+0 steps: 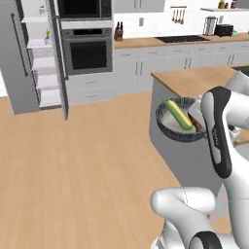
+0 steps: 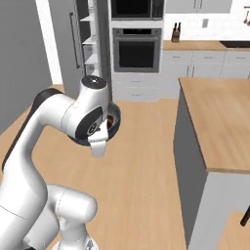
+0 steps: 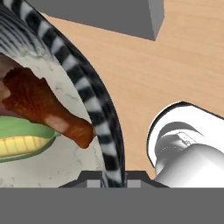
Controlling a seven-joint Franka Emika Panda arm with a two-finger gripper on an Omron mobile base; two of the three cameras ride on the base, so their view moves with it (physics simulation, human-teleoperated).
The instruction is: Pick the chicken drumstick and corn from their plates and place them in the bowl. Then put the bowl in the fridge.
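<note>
1. Your gripper (image 3: 114, 181) holds the bowl (image 1: 171, 127) by its rim. In the hand view the two fingertips (image 3: 93, 183) sit close together at the bottom, one on each side of the ribbed wall.
2. The bowl (image 3: 94, 105) is dark with pale stripes on the outside and a light speckled inside. It is in the air above the wooden floor (image 1: 87, 165), touching no surface.
3. In the left base view the bowl hangs just beside the grey side of the kitchen island (image 1: 194, 80), below the edge of its wooden top.
4. The corn (image 1: 178, 115) lies inside the bowl, slanting across it, yellow with green at the ends. In the hand view the corn (image 3: 22, 144) sits toward the lower left.
5. The chicken drumstick (image 3: 41, 107) lies in the bowl too, just beside the corn. Its thin bone end points at the bowl's rim near your fingertips.
6. In the right base view your arm covers most of the bowl (image 2: 113, 128); a sliver of its rim and something reddish brown inside show past the wrist.
7. The fridge (image 1: 36, 58) stands at the far left of the room, well apart from the bowl. Its door (image 1: 59, 63) is swung open, and white shelves show inside.
8. A black wall oven (image 1: 87, 51) stands just beside the fridge, on its right.
</note>
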